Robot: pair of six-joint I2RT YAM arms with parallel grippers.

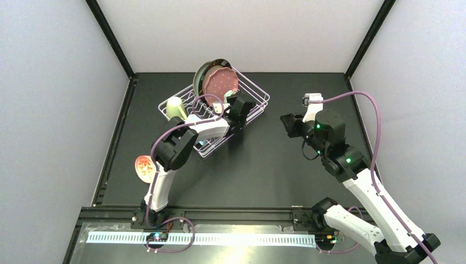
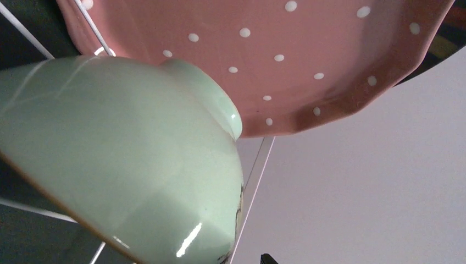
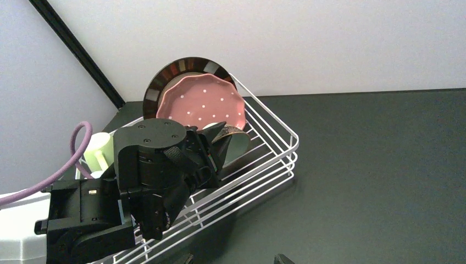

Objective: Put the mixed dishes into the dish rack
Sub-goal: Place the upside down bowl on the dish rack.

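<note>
Now the green bowl (image 2: 121,165) is low inside the rack (image 3: 275,159), very close to the pink plate (image 2: 275,55). I cannot tell if they touch. The left end effector (image 3: 220,143) seems to hold the bowl by its rim. If it pushes on, the bowl may bump the pink plate and tip it against the dark plate (image 3: 165,77) behind. If the bowl is let go tilted, it may roll on the wires. The right end effector (image 1: 287,124) is wide open and holds nothing, over the tabletop (image 1: 264,170), well apart.
</note>
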